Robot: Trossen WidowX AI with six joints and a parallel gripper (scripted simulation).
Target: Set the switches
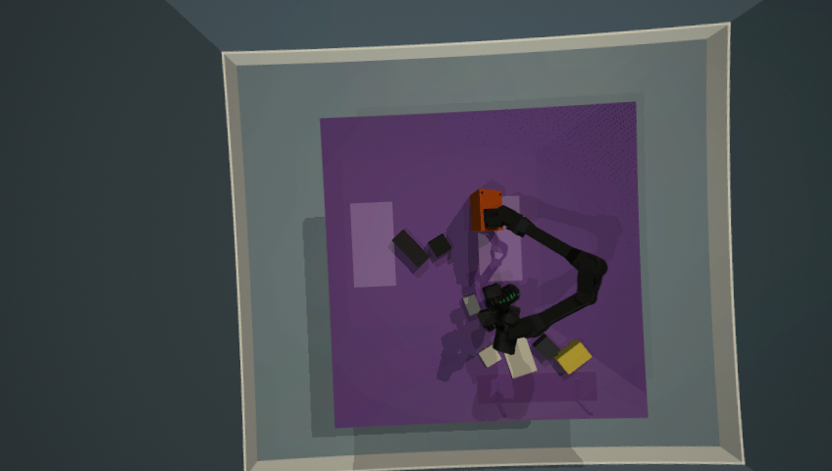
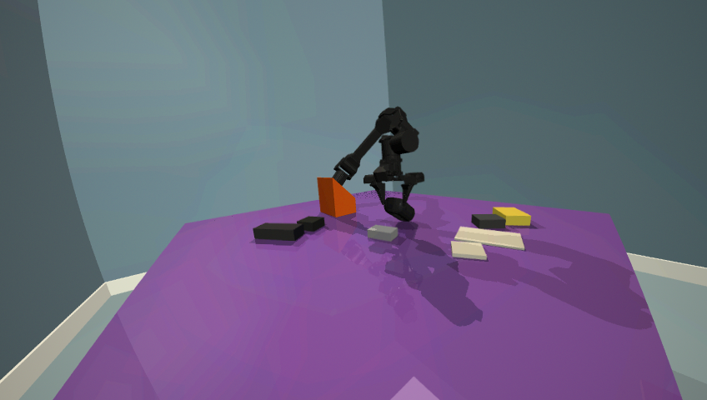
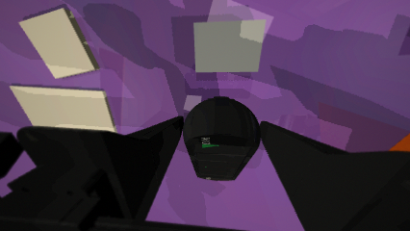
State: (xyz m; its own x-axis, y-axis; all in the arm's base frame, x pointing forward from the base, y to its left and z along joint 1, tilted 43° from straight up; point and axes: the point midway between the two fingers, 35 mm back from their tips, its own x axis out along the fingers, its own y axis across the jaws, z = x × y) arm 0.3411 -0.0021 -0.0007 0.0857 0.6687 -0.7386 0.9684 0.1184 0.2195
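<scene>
near the raised gripper (image 1: 502, 300) (image 2: 395, 202) (image 3: 220, 123), the grey block (image 1: 471, 305) (image 2: 382, 232) (image 3: 229, 46) stands in the way. between this block and the orange wedge (image 1: 489, 201) (image 2: 337, 197) (image 3: 402, 144), there is a passage over the counter (image 1: 408, 157) (image 2: 298, 307) (image 3: 327, 77).

Top view—overhead, facing down.
</scene>
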